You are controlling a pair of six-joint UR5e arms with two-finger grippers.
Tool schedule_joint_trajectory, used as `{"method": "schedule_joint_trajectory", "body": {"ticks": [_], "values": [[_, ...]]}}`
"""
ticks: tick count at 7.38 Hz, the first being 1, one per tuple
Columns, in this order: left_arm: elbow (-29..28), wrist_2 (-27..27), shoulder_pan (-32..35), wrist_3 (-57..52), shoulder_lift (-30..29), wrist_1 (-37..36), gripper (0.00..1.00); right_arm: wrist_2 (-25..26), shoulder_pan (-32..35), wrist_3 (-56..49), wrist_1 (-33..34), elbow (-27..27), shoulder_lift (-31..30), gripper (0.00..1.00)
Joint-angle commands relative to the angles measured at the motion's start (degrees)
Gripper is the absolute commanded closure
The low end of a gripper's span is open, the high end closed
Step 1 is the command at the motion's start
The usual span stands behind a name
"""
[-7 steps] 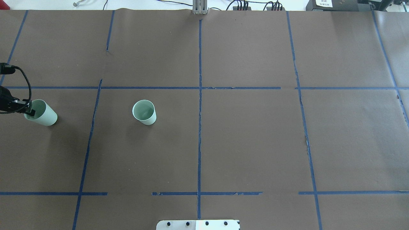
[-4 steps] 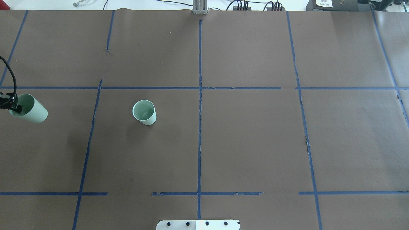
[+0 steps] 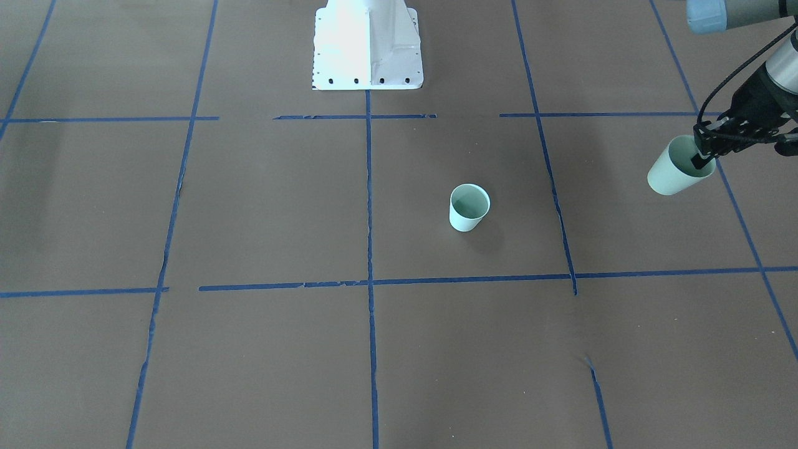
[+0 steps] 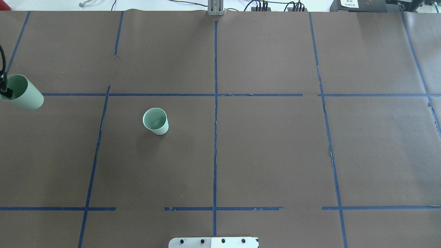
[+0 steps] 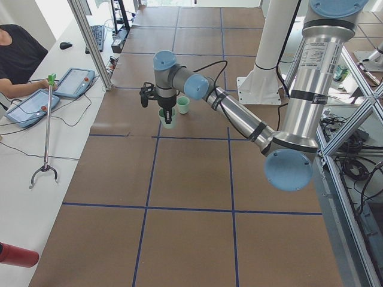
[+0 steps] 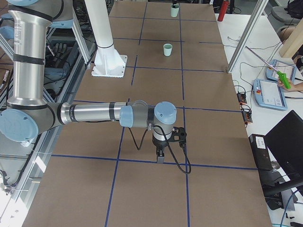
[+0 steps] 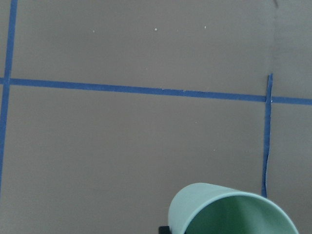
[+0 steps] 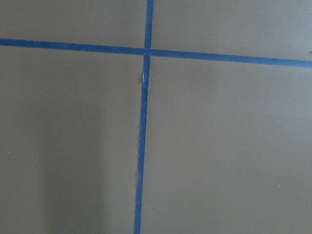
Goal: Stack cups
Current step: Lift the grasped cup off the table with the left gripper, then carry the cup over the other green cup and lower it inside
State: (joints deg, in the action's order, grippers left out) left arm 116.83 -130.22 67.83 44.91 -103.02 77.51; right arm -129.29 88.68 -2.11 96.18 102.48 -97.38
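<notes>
Robotics lab, plainly: brown-papered tabletop [image 4: 275,155] gridded with blue tape [image 4: 215,137], white pedestal [image 3: 368,43] bolted at its edge, silver-and-blue jointed arm [image 5: 236,116] reaching across. Alongside, a white bench [image 5: 24,179] with teach pendants [image 5: 75,82], a seated operator [image 5: 18,48], aluminium frame posts [image 5: 90,45], plugged-in cables [image 4: 262,6].

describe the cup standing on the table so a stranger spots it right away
Start at the brown table with its blue tape grid. Left of the centre line in the overhead view, one mint-green cup stands upright, alone. Its twin hangs upright from the fingers of the left gripper.
</notes>
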Motion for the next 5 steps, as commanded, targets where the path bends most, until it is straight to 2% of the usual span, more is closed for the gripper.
{"method": "schedule_joint_trajectory", "body": {"ticks": [1, 2, 5], "values": [[-0.8, 0.1, -7.3, 13.4, -8.4, -2.4, 1.0, 0.0, 0.0, 0.0, 0.1, 0.1, 0.0, 0.0], [-1.4, 0.2, -11.5, 18.6, -11.2, -1.8, 1.0, 0.0, 0.0, 0.0, 0.0, 0.0, 0.0, 0.0], [-8.9, 0.8, -18.7, 29.3, -12.5, 13.2, 1.0, 0.0, 0.0, 0.0, 0.1, 0.0, 0.0, 0.0]]}}
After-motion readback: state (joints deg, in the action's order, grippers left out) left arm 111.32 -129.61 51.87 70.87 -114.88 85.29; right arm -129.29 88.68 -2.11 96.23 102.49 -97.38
